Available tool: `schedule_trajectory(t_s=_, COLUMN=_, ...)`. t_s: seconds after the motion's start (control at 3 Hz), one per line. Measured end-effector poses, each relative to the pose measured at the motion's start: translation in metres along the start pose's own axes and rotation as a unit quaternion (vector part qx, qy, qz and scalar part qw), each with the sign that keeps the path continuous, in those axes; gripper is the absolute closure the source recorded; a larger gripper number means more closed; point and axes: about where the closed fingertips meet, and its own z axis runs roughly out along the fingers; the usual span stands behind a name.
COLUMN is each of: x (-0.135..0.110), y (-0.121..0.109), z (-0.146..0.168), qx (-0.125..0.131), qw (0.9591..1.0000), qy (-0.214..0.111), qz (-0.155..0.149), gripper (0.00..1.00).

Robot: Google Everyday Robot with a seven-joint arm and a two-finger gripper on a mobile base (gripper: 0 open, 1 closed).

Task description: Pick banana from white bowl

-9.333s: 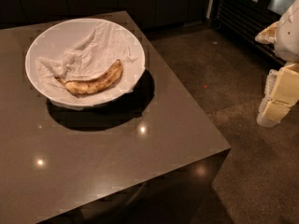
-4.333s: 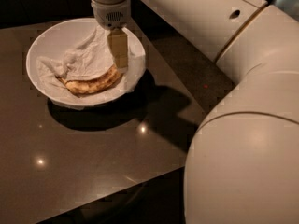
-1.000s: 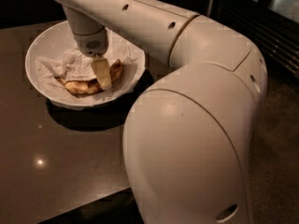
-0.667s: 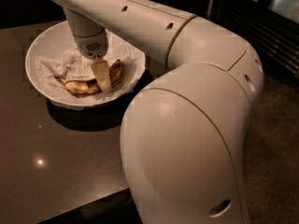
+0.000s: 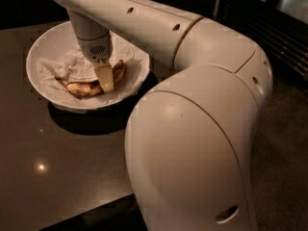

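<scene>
One arm, one bowl, one fruit. The gripper [image 5: 106, 78] points straight down into the white bowl [image 5: 53, 94] and meets the banana [image 5: 81, 87] near the middle of its length. The vertical approach probably suits the bowl: its raised wall blocks any reach from the side, so the fruit is open only from above. From where I stand it cannot be told whether the gripper is released or clamped on the banana, since its near side hides the contact. The banana lies in the near half of the bowl, on the crumpled paper towel [image 5: 72, 64]. Its left part shows to the left of the gripper and its right end curves up behind it. It appears to rest on the lining, not yet lifted.

The bowl stands towards the far left of a dark, glossy table [image 5: 57, 167] and throws a shadow on its near side. The arm [image 5: 144, 18] crosses above the bowl's right rim. A bulky pale housing [image 5: 192, 148] fills the right foreground and hides the table's right edge. Loose folds of towel beside the fruit seem the likeliest snag, as they could come up with it. Dark floor [image 5: 284, 129] lies to the right.
</scene>
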Motion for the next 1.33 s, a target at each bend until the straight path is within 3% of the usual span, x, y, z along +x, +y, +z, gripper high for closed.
schedule_trajectory(t_s=0.33, x=0.0, y=0.0, z=0.0, qx=0.0, qw=1.0, qy=0.0, qz=0.0, gripper=0.98)
schedule_trajectory(t_s=0.67, x=0.006, y=0.01, z=-0.014, qx=0.033, qw=0.9992, qy=-0.02, qz=0.008, gripper=1.0)
schedule_trajectory(t_s=1.33, x=0.028, y=0.073, z=-0.086, qx=0.141, qw=0.9875, qy=-0.071, qz=0.009, gripper=1.0)
